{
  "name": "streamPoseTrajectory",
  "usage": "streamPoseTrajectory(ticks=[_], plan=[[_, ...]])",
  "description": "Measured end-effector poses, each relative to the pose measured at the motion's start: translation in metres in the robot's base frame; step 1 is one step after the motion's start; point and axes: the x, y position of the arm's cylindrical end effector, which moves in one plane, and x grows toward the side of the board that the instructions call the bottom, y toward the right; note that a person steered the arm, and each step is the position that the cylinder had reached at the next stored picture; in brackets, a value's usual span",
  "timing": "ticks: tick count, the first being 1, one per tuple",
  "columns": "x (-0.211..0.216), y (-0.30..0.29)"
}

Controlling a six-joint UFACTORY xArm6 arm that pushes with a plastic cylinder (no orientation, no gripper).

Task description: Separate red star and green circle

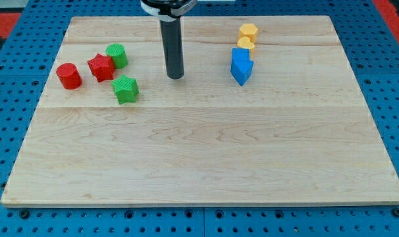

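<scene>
Red star [101, 66] touching green circle [116, 56], my tip [176, 76] apart on the view's right, touching nothing

The arm enters from the view's top edge, where only a pale collar with a dark ring shows. From it a straight dark rod [173, 49] runs down, nearly upright in the view. Its lower end, my tip [176, 77], rests on the tabletop [206, 158], left of the view's centre, in the upper half.
</scene>
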Motion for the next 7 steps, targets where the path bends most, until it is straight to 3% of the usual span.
streamPoseTrajectory(ticks=[1, 2, 3, 5, 6, 7], plan=[[-0.003, -0.017], [-0.052, -0.056], [-0.066, -0.114], [-0.084, -0.131], [-0.069, -0.221], [-0.022, -0.193]])
